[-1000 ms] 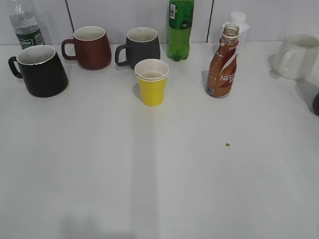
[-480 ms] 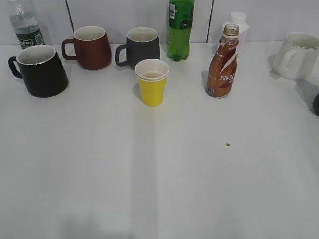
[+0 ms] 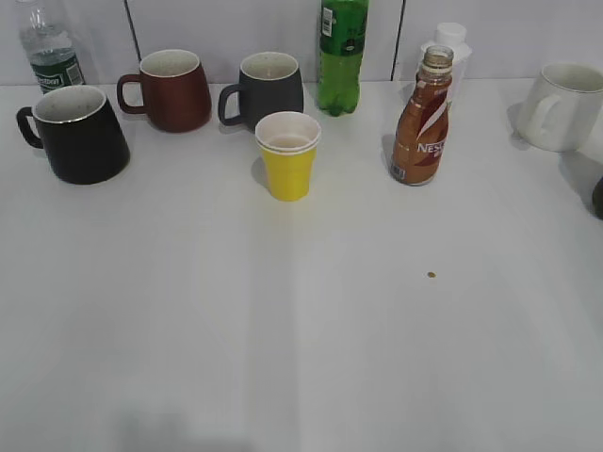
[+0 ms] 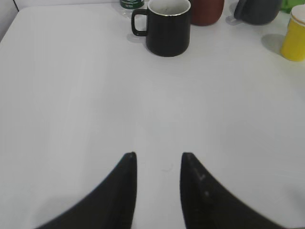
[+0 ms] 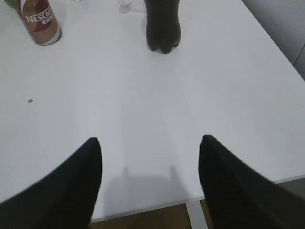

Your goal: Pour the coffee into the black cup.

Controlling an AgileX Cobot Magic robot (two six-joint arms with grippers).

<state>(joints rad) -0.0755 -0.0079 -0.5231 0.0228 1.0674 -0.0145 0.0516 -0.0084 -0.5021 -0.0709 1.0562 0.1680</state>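
The brown Nescafe coffee bottle (image 3: 421, 122) stands upright and uncapped at the back right; it also shows at the top left of the right wrist view (image 5: 39, 21). The glossy black cup (image 3: 75, 135) with a white inside stands at the far left; it also shows in the left wrist view (image 4: 165, 26). My left gripper (image 4: 158, 157) is open and empty over bare table, well short of the cup. My right gripper (image 5: 148, 142) is wide open and empty near the table's front edge. Neither gripper shows in the exterior view.
A maroon mug (image 3: 170, 89), a dark grey mug (image 3: 267, 89), a tall green bottle (image 3: 340, 52) and a clear water bottle (image 3: 47, 42) line the back. A yellow paper cup (image 3: 287, 155) stands mid-table. A white mug (image 3: 561, 105) is at the right. A dark bottle (image 5: 162, 24) stands near the right side.
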